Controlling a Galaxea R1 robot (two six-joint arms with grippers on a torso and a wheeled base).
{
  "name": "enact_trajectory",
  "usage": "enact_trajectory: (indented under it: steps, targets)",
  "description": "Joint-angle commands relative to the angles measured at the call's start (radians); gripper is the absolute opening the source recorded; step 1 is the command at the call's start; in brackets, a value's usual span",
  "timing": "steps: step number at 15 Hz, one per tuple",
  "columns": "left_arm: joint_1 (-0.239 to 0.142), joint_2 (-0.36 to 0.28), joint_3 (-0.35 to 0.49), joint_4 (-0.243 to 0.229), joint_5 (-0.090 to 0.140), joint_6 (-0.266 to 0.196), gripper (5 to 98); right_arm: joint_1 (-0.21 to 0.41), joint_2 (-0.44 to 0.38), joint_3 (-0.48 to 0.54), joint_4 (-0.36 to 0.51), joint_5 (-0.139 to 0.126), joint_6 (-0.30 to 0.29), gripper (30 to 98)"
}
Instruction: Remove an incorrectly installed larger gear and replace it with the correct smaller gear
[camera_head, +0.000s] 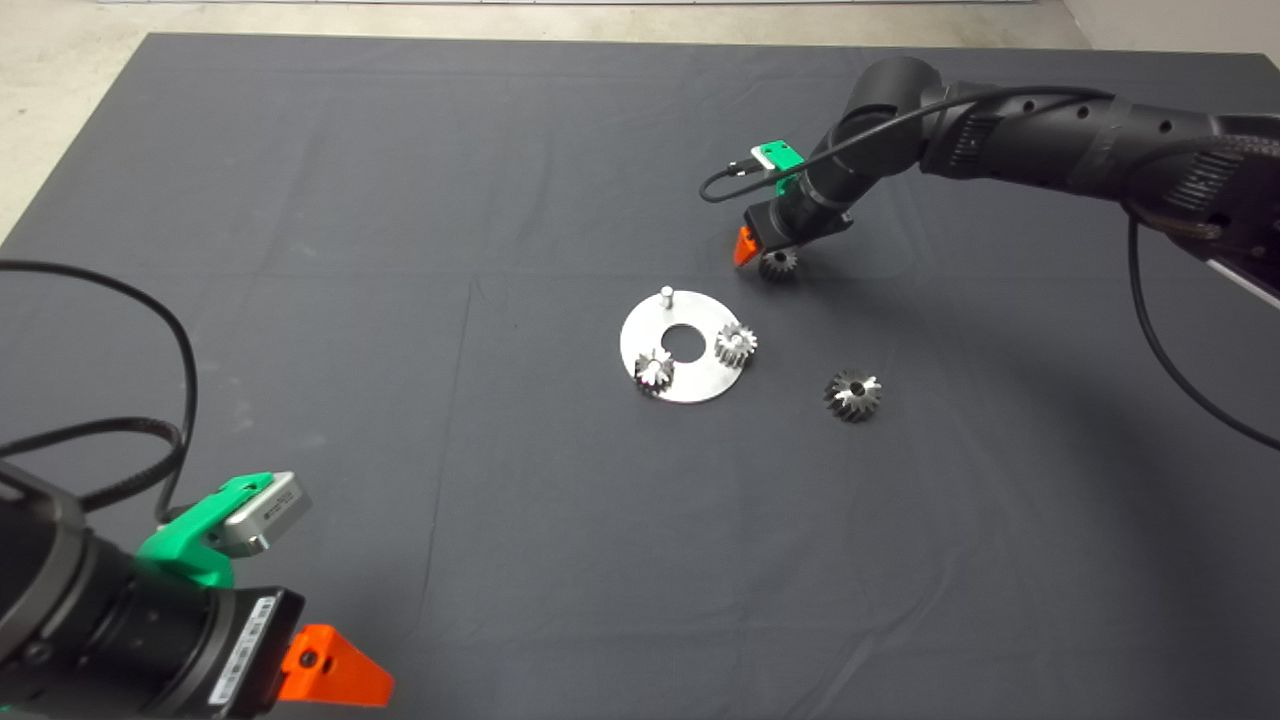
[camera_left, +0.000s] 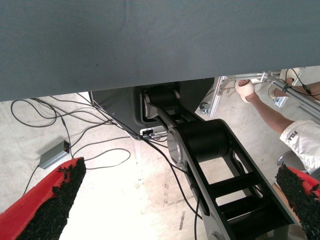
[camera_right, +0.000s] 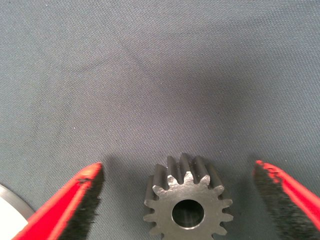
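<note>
Right now the smaller gear (camera_right: 187, 204) lies flat on the dark mat (camera_head: 400, 250), beyond the round steel plate (camera_head: 690, 385) on its far right side and just clear of its rim. Dull dark grey, with short fine teeth and a dark centre hole, it sits between the two red fingers (camera_right: 75, 205) of the right gripper (camera_head: 768, 252). Those fingers stand spread apart on either side of the gear, neither pad touching it (mat shows in the gap on both sides). In the right wrist view a pale sliver of the plate's edge shows beside one finger.

The right arm (camera_head: 1020, 140) reaches in from the right edge of the head view and bends down over this gear, with the gripper pointing at the mat.

On the plate itself two brighter silver small gears stand, one (camera_head: 736, 344) to the right of the plate's centre hole and one (camera_head: 654, 370) at its near left. A bare short pin (camera_head: 665, 293) rises at the plate's far edge.

The larger gear (camera_head: 852, 394), silver-grey with long pointed teeth and a small dark centre hole, lies flat on the mat to the right of the plate, off it and near its rim, and nearer to the camera than the smaller gear.

The left gripper (camera_head: 335, 680) waits at the near left corner, well apart from the plate, its fingers wide open around nothing. The left wrist view looks past the mat's edge to a pale floor with cables (camera_left: 75, 130), the robot's black frame (camera_left: 215, 165) and a person's leg (camera_left: 265, 110).
</note>
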Motion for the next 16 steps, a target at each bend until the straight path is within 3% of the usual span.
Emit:
enact_trajectory:
  steps: [1,12,16]
  targets:
    - [-0.002,-0.002,0.012,0.0,-0.001,-0.001,98.4,0.032,-0.007,0.005,0.02,-0.007,-0.003,76.0]
    - [-0.002,-0.002,0.012,0.0,-0.001,0.0,98.4,0.03,-0.006,0.011,0.02,-0.015,-0.003,75.9]
    - [-0.002,-0.002,0.012,0.0,-0.001,0.0,98.4,0.03,-0.006,0.014,0.02,-0.048,-0.003,70.7]
